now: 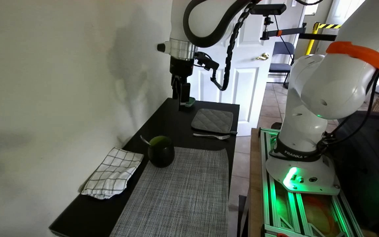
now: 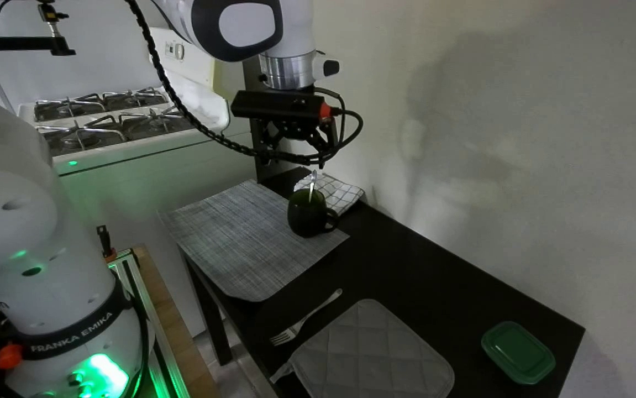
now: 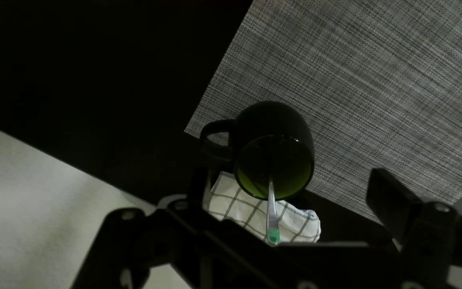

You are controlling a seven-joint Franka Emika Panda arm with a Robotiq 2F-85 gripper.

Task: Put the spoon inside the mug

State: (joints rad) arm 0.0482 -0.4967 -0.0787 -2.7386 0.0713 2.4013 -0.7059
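The dark green mug (image 1: 161, 156) stands upright at a corner of the grey placemat; it also shows in an exterior view (image 2: 304, 216) and in the wrist view (image 3: 273, 118). The spoon (image 3: 271, 212) stands tilted inside the mug, its handle leaning over the rim; its bowl is hidden in the mug. Its handle shows in both exterior views (image 1: 145, 140) (image 2: 313, 185). My gripper (image 3: 289, 186) is open and empty, its fingers wide apart in the wrist view. In both exterior views the gripper (image 1: 180, 100) (image 2: 294, 161) hangs above the table, apart from spoon and mug.
A checkered cloth (image 1: 113, 172) lies beside the mug near the wall. The placemat (image 2: 246, 243) covers part of the black table. A fork (image 2: 308, 318), a grey quilted pot holder (image 2: 376, 354) and a green lidded container (image 2: 518, 352) lie toward the table's other end.
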